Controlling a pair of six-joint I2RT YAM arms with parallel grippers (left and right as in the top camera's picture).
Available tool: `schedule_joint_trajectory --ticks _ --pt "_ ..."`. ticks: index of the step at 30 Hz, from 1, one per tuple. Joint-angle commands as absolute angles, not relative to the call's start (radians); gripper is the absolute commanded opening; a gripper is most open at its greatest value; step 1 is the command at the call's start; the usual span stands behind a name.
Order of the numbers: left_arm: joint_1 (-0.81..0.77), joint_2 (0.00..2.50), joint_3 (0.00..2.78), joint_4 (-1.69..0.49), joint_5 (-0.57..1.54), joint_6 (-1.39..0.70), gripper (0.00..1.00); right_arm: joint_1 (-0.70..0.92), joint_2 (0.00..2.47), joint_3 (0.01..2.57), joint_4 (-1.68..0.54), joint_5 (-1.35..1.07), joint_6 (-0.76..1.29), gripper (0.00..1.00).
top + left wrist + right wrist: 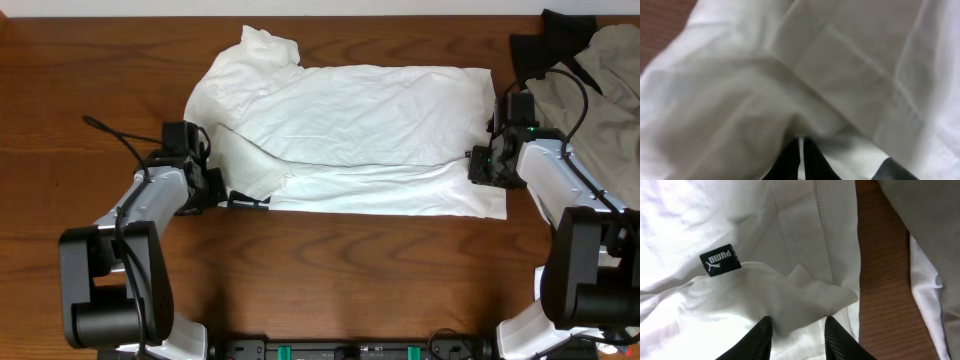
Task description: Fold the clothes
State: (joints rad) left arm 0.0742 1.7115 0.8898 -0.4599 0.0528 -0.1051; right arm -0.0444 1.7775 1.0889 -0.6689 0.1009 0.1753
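My left gripper is pinched tight on the T-shirt edge; my right gripper, jaws part open, is over a bunched fold beside the label.

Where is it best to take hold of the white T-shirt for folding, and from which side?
Grip the near long edge at its two corners. The white T-shirt lies flat and sideways, so the left hand probably best comes from the left end and the right hand from the right end, low along the table.
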Motion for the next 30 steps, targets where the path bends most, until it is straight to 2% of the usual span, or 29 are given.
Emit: schedule_joint_trajectory --ticks 1,16,23,27,30 --pt "0.086 1.744 0.883 -0.5 0.033 -0.118 0.08 -0.057 1.787 1.085 -0.669 0.097 0.178 0.33" --pt "0.086 1.744 0.883 -0.55 0.042 -0.136 0.09 -0.057 1.787 1.0 -0.599 0.096 0.178 0.36" --pt "0.086 1.744 0.883 -0.591 0.042 -0.149 0.09 -0.058 1.787 0.879 -0.531 0.097 0.178 0.46" --pt "0.086 1.744 0.883 -0.65 0.041 -0.17 0.09 -0.059 1.787 0.822 -0.542 0.097 0.187 0.58" --pt "0.086 1.744 0.883 -0.695 0.041 -0.192 0.08 -0.059 1.787 0.785 -0.541 0.097 0.187 0.6"
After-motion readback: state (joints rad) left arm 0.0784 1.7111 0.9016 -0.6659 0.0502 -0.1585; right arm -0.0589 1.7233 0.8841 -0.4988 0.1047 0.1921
